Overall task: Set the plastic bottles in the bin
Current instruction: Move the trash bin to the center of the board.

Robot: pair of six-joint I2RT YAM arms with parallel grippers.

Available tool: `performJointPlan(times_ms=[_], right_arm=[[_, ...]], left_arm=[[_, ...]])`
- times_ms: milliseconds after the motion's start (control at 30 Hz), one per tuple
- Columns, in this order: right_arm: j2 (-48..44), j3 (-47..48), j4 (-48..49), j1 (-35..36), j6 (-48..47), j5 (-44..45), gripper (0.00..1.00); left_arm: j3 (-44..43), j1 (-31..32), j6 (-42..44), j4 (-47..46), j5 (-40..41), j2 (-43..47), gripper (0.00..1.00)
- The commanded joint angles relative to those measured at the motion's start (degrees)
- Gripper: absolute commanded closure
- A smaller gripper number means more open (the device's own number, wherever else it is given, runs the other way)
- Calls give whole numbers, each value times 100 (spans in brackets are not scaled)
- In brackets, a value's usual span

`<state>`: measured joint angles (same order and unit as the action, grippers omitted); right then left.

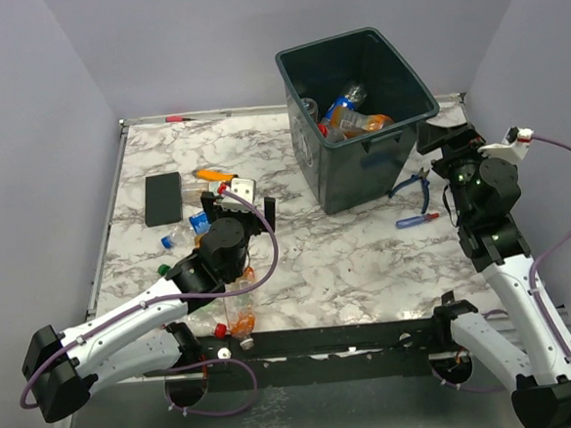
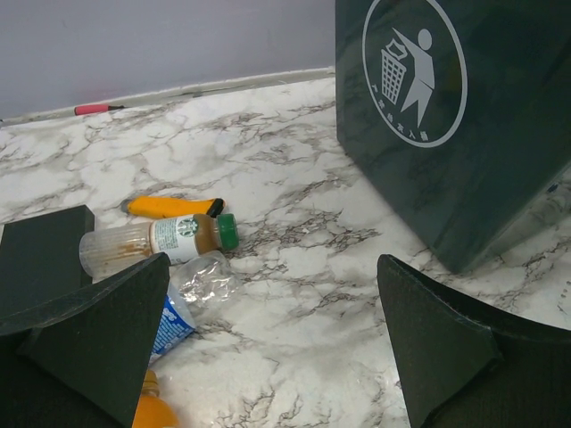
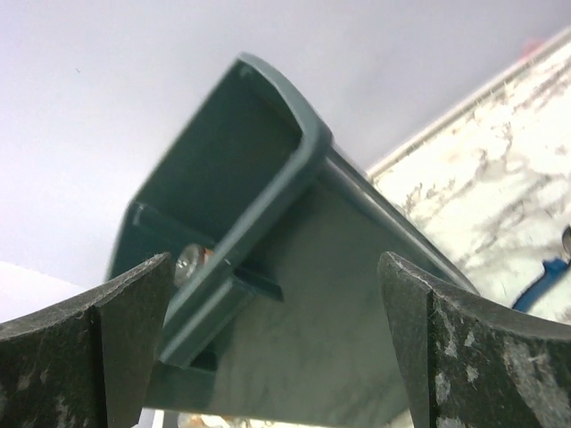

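Plastic bottles (image 1: 354, 119) lie inside the bin (image 1: 361, 174).

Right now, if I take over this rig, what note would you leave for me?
Left gripper: open, empty, near the bottles on the table's left side.
Right gripper: open, empty, beside the rim of the large dark green-grey plastic bin.
Done: a few small plastic bottles lie in the bin.
Left: several bottles on the marble table, such as the green-capped clear bottle and the orange bottle.
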<state>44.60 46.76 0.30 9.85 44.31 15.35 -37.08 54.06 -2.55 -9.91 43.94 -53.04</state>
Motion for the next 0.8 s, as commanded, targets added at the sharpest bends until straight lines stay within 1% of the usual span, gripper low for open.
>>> performJointPlan(times_ms=[0,67,133,200,300,433,600,700,733,767], right_arm=[[259,595,228,-246,-278,-41,0],[615,894,100,-478,-252,-226,0],[1085,1303,-283,-751,-131,-510,0],[1569,1609,-475,-1105,92,-1046,2],[2110,1870,-414,-1449,302,-1895,8],[2430,2035,-272,-1486,362,-2525,10],[2655,2208,-367,-1478,392,-2855,13],[2798,2322,-420,-1486,402,-3058,21],[2860,2348,-432,-1485,422,-3124,26],[2922,2366,-434,-1484,440,-3188,34]], left_arm=[[-17,32,-24,59,-64,108,1],[-24,27,-27,54,-93,110,1],[-27,37,-26,56,-105,102,1],[-22,39,-18,67,-95,101,1],[-16,34,19,67,-36,100,1],[-24,34,61,59,-12,52,1],[-43,34,61,60,-46,-53,1],[-42,34,61,62,-46,-104,1],[-45,34,61,68,-45,-114,1],[-50,34,61,63,-51,-131,1]])
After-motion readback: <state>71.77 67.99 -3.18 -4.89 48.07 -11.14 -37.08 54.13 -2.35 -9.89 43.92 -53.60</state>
